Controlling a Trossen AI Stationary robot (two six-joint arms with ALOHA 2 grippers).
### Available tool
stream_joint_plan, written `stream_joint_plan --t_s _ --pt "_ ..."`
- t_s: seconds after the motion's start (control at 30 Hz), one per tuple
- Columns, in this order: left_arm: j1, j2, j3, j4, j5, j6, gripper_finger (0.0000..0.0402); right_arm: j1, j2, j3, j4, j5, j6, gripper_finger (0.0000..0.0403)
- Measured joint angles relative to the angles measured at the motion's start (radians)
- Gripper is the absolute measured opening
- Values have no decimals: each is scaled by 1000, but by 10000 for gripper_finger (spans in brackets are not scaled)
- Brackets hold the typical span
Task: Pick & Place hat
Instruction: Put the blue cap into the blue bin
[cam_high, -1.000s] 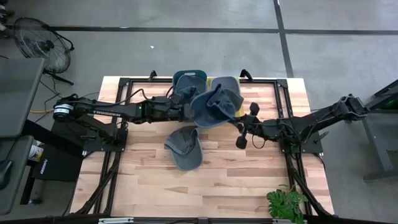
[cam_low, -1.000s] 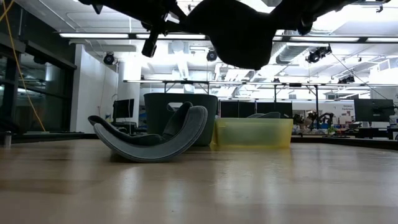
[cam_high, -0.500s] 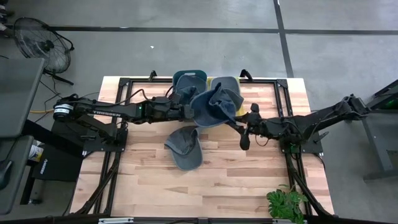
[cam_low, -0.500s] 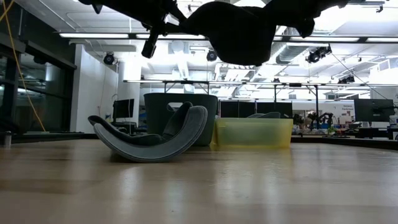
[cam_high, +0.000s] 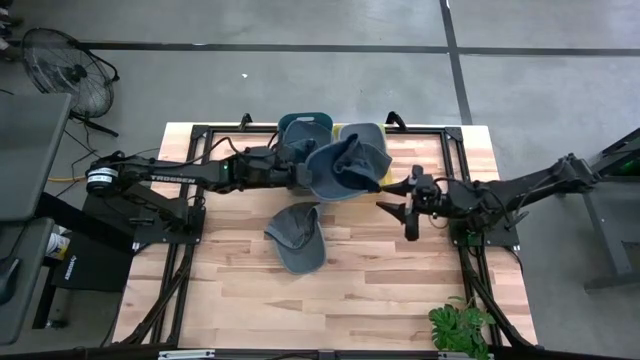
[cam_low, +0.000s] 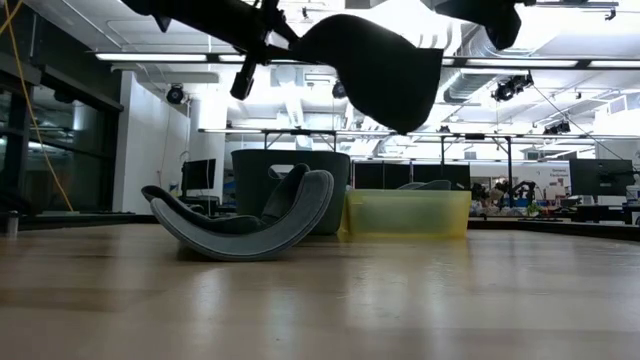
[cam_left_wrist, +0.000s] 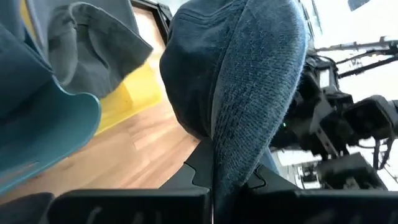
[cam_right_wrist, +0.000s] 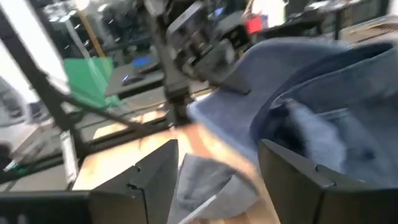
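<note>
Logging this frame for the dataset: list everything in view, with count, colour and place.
Held hat: one, blue-grey, in the air above the table's far middle, over the bins.
Lying hat: one, grey-blue, on the table's middle.
Teal bin: one, far edge.
Yellow bin: one, beside the teal bin, a hat inside.
Plant: one, green, near right corner.
Fan: one, black, on the floor.
Table: one, light wood.
Left end effector: shut on the held hat.
Right end effector: open, just right of the held hat.

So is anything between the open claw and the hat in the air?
No. From above, the open right gripper's upper fingertip reaches the lifted hat's edge.
</note>
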Motion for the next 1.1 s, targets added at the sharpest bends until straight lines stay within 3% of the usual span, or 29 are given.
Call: stream_joint_plan --t_s 0.27,0.37,0.6,0.77,0.93,1.1 --pt "3 0 0 4 165 83 6 0 -86 0 -16 179 -68 218" --pt "3 0 0 25 248 115 6 -10 -117 0 -63 178 -80 218" --pt "34 -1 0 90 500 147 6 -95 -142 0 -167 -68 -15 218" --pt "68 -1 0 87 632 158 5 -148 -142 0 -158 -161 -63 218" --pt "88 -1 0 86 716 160 5 -214 -139 0 -158 -285 -113 218" --pt "85 -1 0 86 731 165 5 -284 -129 0 -157 -399 -114 218"
